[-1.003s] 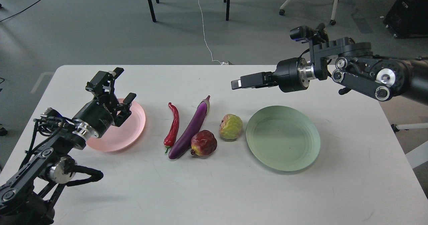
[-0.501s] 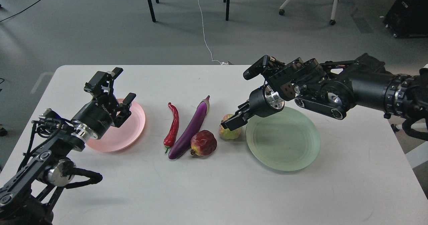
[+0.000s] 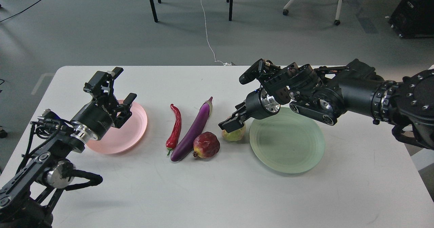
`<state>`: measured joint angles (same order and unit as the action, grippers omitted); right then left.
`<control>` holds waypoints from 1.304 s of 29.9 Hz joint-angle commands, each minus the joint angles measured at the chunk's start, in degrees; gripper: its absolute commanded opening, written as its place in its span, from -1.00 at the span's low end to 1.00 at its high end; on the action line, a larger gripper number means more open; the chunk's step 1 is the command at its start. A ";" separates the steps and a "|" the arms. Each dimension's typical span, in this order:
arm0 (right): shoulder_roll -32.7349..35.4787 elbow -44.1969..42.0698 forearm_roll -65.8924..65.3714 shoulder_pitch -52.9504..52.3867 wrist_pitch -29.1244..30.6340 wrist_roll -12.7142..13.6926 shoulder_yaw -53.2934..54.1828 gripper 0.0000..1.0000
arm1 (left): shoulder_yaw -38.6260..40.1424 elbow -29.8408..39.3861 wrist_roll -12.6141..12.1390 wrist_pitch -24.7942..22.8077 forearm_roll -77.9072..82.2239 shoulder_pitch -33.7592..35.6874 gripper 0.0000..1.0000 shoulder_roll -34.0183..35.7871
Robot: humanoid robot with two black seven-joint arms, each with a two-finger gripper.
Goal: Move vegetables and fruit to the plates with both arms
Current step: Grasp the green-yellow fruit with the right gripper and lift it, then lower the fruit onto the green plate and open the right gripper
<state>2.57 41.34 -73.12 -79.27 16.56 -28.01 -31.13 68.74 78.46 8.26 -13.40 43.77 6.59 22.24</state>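
On the white tabletop, taking the pomegranate as the mark: it lies nearest, touching the low end of the purple eggplant on its left, the red chili pepper just beyond that, and the pale pink plate farther left with the left tool held above its rim, fingers apart. To the pomegranate's right the yellow-green fruit sits just beside the pale green plate, and the right tool covers its top, though whether the fingers grip it cannot be told. Since half a second ago the right tool has dropped lower over that fruit, hiding more of it, while the left arm has barely moved and all produce stays in place.
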 commanded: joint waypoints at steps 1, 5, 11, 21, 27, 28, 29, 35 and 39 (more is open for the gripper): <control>-0.72 -0.64 -0.01 0.08 -0.30 0.01 -2.09 0.89 | -0.01 0.02 0.00 0.04 0.00 0.00 0.96 0.00; -1.16 -1.00 -0.01 0.16 -0.30 0.01 -2.71 0.80 | -0.01 0.11 0.00 0.04 0.00 0.00 0.96 0.00; -2.04 -1.96 -0.01 0.78 -0.30 0.01 -4.46 0.28 | -0.01 0.20 0.00 0.04 0.00 -0.09 0.96 0.00; 0.67 -1.61 0.69 -3.34 -0.39 0.01 -3.15 -0.08 | -0.01 0.81 -0.09 0.13 0.00 -0.26 0.96 0.00; 11.73 7.59 -0.09 -8.36 0.05 0.01 -0.77 -0.07 | -0.01 1.25 -0.26 0.22 0.00 -0.26 0.96 0.17; 14.02 9.62 -0.45 -8.54 0.14 0.01 -1.12 -0.07 | -0.01 1.51 -0.26 0.31 0.00 -0.26 0.96 0.17; 16.13 11.29 -1.23 -8.54 0.23 0.01 -1.82 -0.07 | -0.01 1.60 -0.26 0.31 0.00 -0.26 0.96 0.17; 25.72 14.29 -7.74 -6.44 0.23 0.01 -4.99 -0.04 | -0.18 1.69 -0.35 0.31 0.00 -0.26 0.96 0.09; 27.40 14.74 -8.36 -3.80 -0.03 0.01 -4.99 0.36 | -0.09 1.69 -0.26 0.22 0.00 -0.26 0.96 0.09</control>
<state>29.01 55.88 -81.10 -84.70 16.80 -27.99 -36.10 68.57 80.15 7.92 -13.12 43.77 6.34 22.34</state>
